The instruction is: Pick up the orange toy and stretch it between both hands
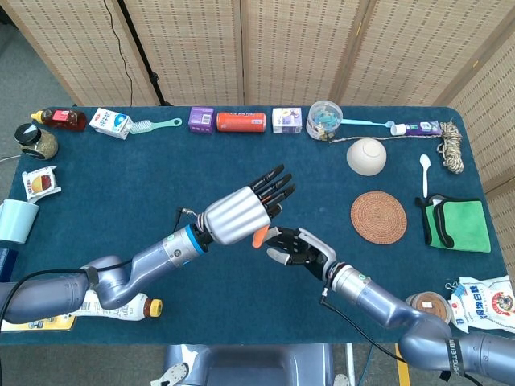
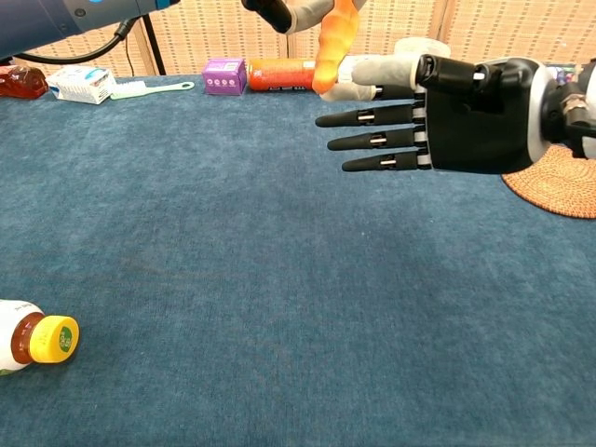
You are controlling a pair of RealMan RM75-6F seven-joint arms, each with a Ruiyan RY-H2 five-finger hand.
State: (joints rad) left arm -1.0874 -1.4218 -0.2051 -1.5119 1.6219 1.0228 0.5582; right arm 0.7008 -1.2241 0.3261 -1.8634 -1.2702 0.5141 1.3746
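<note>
The orange toy (image 1: 259, 236) hangs down from my left hand (image 1: 245, 211), which holds its upper end above the middle of the blue table; in the chest view the orange toy (image 2: 335, 42) dangles from the left hand (image 2: 298, 11) at the top edge. My right hand (image 1: 298, 248) is raised just right of the toy with its fingers spread and stretched toward it, holding nothing. From the chest, the right hand (image 2: 456, 102) shows its thumb reaching the toy's lower end; whether it touches is unclear.
A yellow-capped bottle (image 1: 121, 305) lies near the front left edge. A woven coaster (image 1: 378, 217), a white bowl (image 1: 366, 155) and a green cloth (image 1: 459, 225) sit on the right. Boxes, a red can (image 1: 241, 121) and brushes line the back edge.
</note>
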